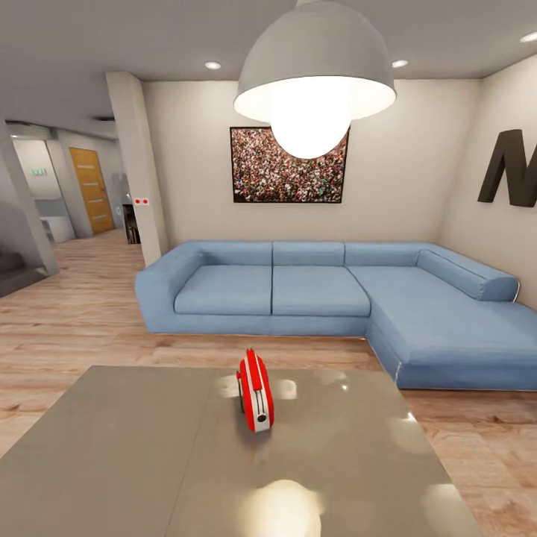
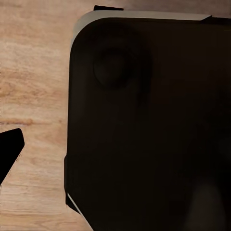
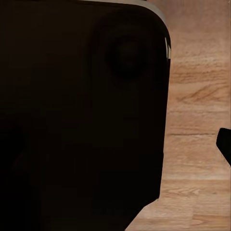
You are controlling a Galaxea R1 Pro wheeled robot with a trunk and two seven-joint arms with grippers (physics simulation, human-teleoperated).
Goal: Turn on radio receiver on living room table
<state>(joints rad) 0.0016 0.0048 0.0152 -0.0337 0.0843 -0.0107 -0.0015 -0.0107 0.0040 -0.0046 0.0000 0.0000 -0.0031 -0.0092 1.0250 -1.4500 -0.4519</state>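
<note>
On the tabletop (image 1: 134,447), near its middle, the radio (image 1: 255,391) stands upright on its narrow edge. Its white-striped edge faces the camera; its long axis runs away toward the sofa (image 1: 313,291). Judged from this, reaching and switching on both remain. Gripper state on either arm: cannot tell.

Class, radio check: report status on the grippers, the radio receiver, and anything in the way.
Grippers: state cannot be told. Radio receiver upright on the table, narrow edge toward camera, untouched. Nothing on the tabletop between camera and it.
</note>
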